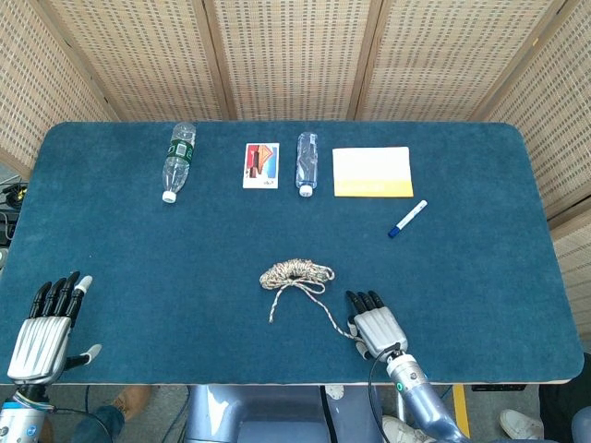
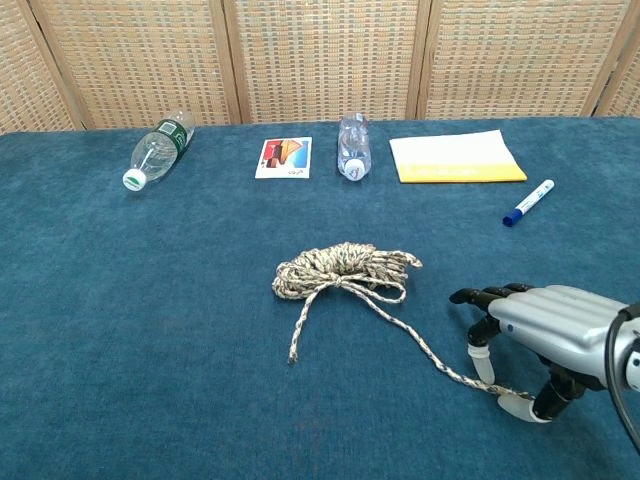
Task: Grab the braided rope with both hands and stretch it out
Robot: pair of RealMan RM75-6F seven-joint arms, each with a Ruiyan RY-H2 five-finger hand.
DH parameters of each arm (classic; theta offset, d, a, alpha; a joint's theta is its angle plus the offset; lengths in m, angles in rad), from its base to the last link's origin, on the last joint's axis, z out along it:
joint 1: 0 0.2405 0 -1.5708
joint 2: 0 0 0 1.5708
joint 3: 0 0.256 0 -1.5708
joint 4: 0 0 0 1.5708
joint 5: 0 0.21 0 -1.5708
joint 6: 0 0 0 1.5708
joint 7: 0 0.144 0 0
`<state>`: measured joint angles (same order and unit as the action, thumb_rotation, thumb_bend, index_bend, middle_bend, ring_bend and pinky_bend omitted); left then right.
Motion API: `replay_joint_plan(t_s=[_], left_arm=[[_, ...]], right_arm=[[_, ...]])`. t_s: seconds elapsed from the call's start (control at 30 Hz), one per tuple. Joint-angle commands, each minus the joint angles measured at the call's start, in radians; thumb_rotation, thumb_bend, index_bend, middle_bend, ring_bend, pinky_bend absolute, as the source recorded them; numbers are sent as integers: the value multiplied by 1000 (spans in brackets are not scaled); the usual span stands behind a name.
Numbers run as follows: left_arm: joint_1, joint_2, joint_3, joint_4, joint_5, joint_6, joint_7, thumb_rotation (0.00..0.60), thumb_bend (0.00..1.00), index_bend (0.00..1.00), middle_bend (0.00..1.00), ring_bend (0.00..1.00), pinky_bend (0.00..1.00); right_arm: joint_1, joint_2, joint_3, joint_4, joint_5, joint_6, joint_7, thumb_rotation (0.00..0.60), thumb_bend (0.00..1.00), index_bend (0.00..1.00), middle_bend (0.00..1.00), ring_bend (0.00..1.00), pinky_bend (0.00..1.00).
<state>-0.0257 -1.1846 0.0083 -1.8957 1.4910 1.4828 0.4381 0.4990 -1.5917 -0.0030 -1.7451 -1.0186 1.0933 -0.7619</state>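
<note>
The braided rope [image 1: 295,274] [image 2: 345,268] lies in a loose coil at the middle of the blue table [image 1: 138,249]. Two tails run toward the near edge. The short one ends at the left [image 2: 292,356]; the long one trails right to my right hand [image 1: 374,325] [image 2: 545,330]. That hand rests palm down over the long tail's end, fingers apart, its thumb tip beside the rope end, nothing gripped. My left hand [image 1: 43,330] is held open above the near left corner, far from the rope, and shows only in the head view.
Along the far side lie a green-labelled bottle [image 1: 178,159] [image 2: 157,148], a picture card [image 1: 261,165] [image 2: 284,157], a second clear bottle [image 1: 307,162] [image 2: 352,146] and a yellow pad [image 1: 372,172] [image 2: 456,156]. A blue-capped marker [image 1: 407,219] [image 2: 528,203] lies right of the rope.
</note>
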Motion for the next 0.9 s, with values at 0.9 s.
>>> replay_joint_plan(t_s=[0.9], left_arm=[[-24,-21,0,15,-21,-29,17,600,6,0,0,0,0]], right_arm=[[-4,-18,-22,69,-161,83,34,600,434,612,0,0,0]])
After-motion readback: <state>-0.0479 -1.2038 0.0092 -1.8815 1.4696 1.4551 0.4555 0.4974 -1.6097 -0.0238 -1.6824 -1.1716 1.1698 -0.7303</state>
